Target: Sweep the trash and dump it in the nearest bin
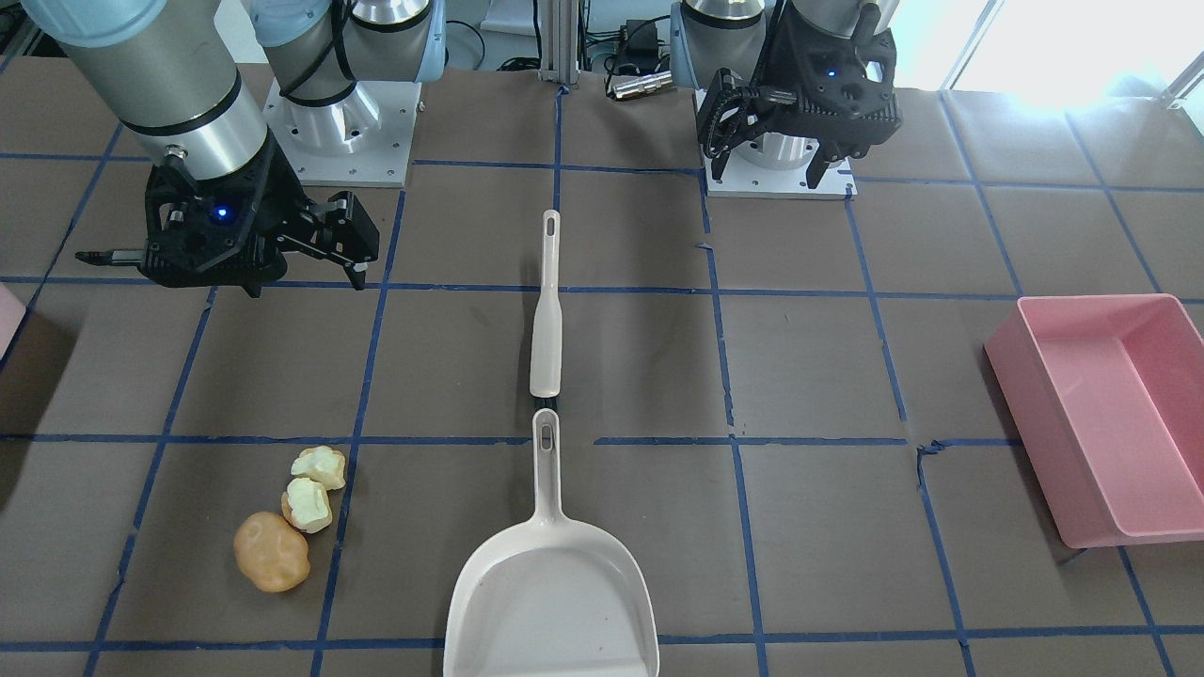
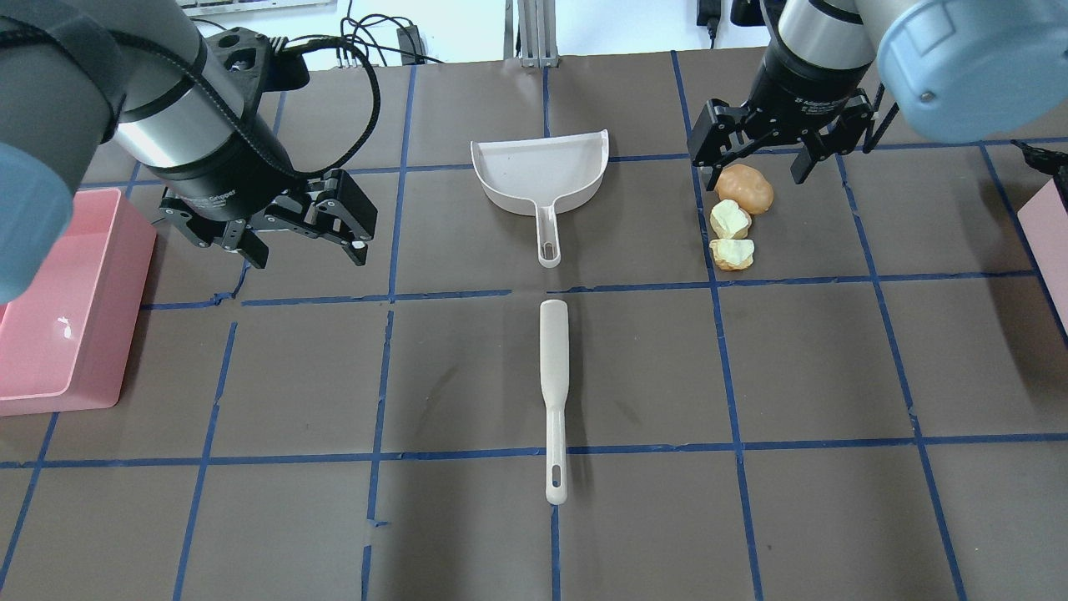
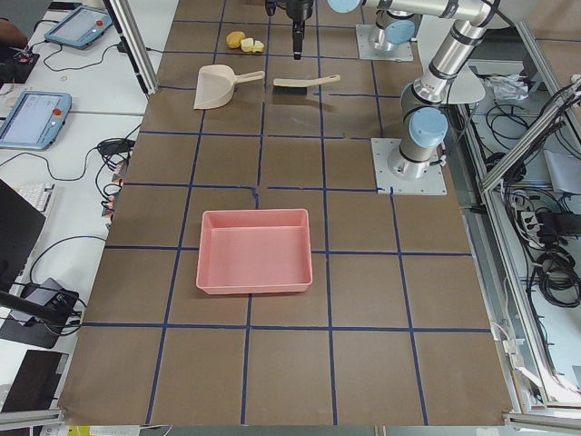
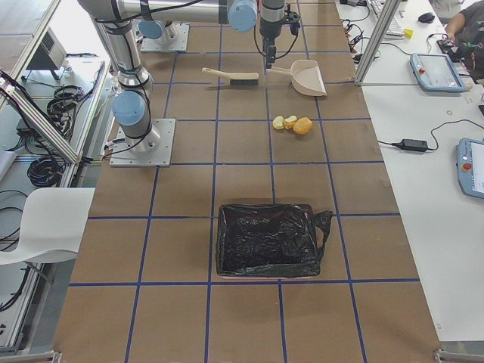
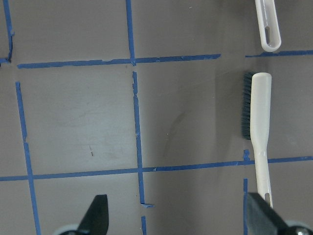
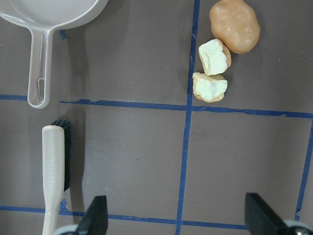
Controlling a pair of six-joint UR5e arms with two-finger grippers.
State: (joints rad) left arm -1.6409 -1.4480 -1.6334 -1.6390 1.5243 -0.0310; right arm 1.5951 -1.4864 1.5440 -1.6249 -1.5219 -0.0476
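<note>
Hanging above the table, my right gripper [image 2: 753, 160] has its fingers spread wide with nothing between them. My left gripper [image 2: 305, 250] is spread and empty too. Seen from overhead, the trash [image 2: 729, 219] lies just at 6 o'clock of my right gripper: a brown lump [image 2: 745, 188] and two pale yellow pieces in a row. The dustpan [image 2: 541, 171] sits at 9 o'clock of the lump, its handle aimed toward 6 o'clock at the brush [image 2: 553, 392]. The bin [image 2: 1053, 242] shows as a cut-off pale pink corner at 3 o'clock, and a pink tub [image 2: 58, 367] sits at 9 o'clock.
</note>
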